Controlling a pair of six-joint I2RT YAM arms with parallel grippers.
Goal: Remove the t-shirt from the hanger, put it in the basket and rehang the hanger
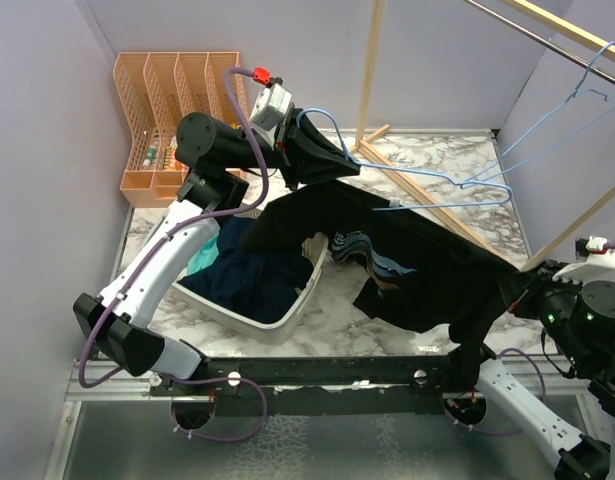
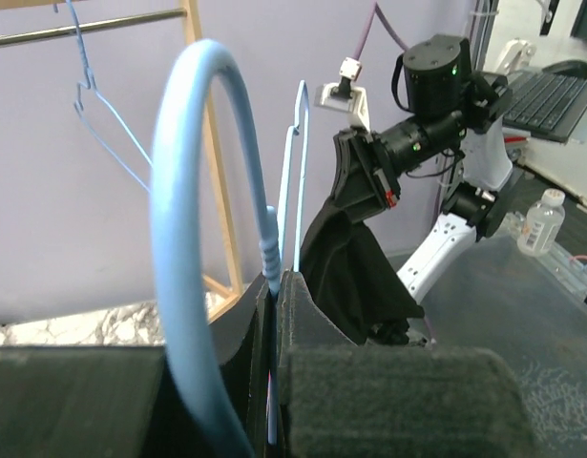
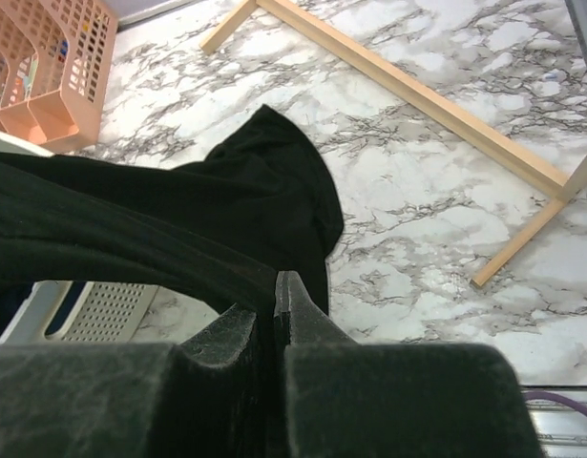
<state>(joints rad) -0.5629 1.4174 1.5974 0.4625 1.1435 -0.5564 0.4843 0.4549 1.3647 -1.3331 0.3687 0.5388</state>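
clamps the wire neck of the blue hanger (image 2: 171, 239) in the left gripper (image 2: 276, 286), jaws pressed together just below the hook, raised above the marble table (image 3: 417, 210). pinches a fold of the black t-shirt (image 1: 427, 265) in the right gripper (image 3: 277, 291), pads squeezed flat on the cloth with no gap showing. holds the shirt as a dark band between the two, from just beside the left gripper down and across to the right arm at the near right of the table. shows a pale printed pattern on the sagging middle part. crosses, in the top view, the right rim of the white basket (image 1: 309, 285); cannot tell if cloth and rim touch. leaves most of the hanger's triangle bare, sticking out toward the far right past the shirt; cannot tell whether its near shoulder is tucked inside the cloth. keeps dark blue and teal clothes inside the basket. sets an orange organiser (image 1: 157, 85) at the far left corner and a wooden frame (image 3: 417, 93) slanting across the marble behind the shirt.
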